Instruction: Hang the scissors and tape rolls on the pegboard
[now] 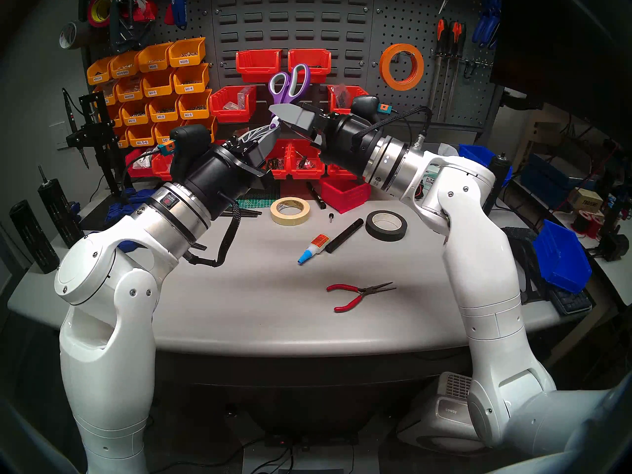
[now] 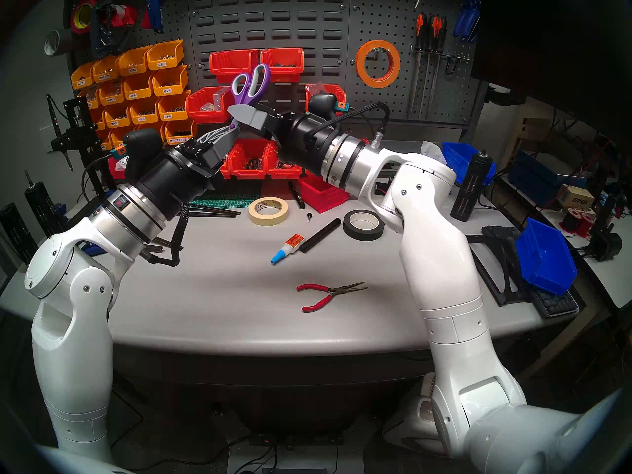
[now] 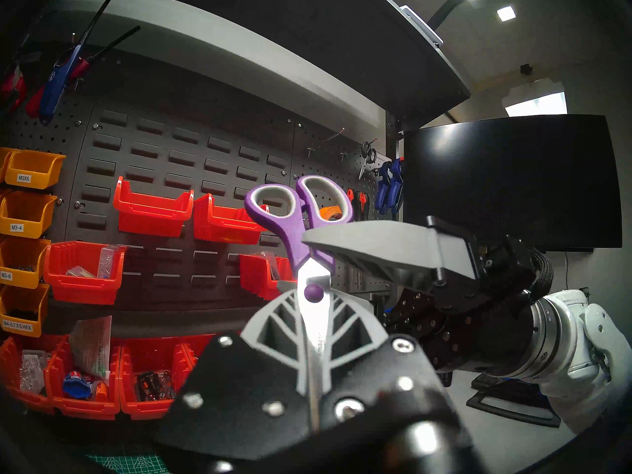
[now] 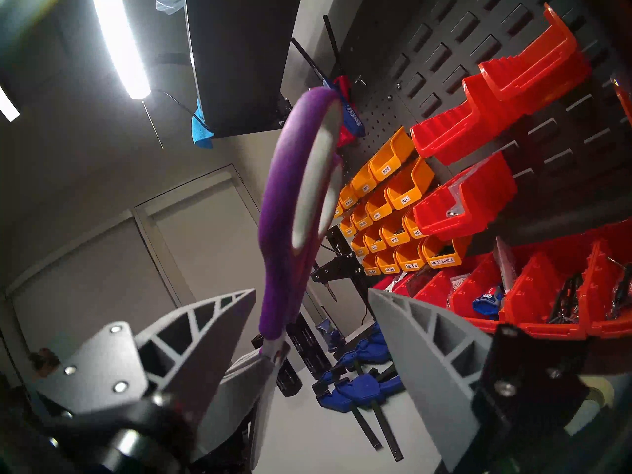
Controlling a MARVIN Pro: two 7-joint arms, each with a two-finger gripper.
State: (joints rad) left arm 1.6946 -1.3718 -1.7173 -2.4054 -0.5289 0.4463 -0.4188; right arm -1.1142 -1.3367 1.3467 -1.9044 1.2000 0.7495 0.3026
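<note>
While the left gripper (image 1: 270, 138) is clamped on the blades of the scissors (image 1: 289, 83) and holds them handles-up above the far middle of the desk (image 1: 260, 302), the right gripper (image 4: 311, 312) stands with its jaws apart on both sides of the handle neck, touching nothing that I can see. The handover is the risk, I think: if the left lets go before the right has closed firmly, the scissors can fall on the desk; if the right closes off-centre on the smooth plastic, they may twist or slip.

Near the far edge of the desk, the cream roll (image 1: 290, 210) lies flat, not yet hung. Behind it, low red bins (image 1: 301, 158) hold dark small parts and packets; a blue cap shows in one. Higher, one red bin (image 3: 82, 275) holds clear bags. Yellow bins (image 1: 159, 83) at the left carry labelled screws. On the pegboard (image 1: 410, 18) at the far right, the orange roll (image 1: 402, 66) already hangs on a hook.
</note>
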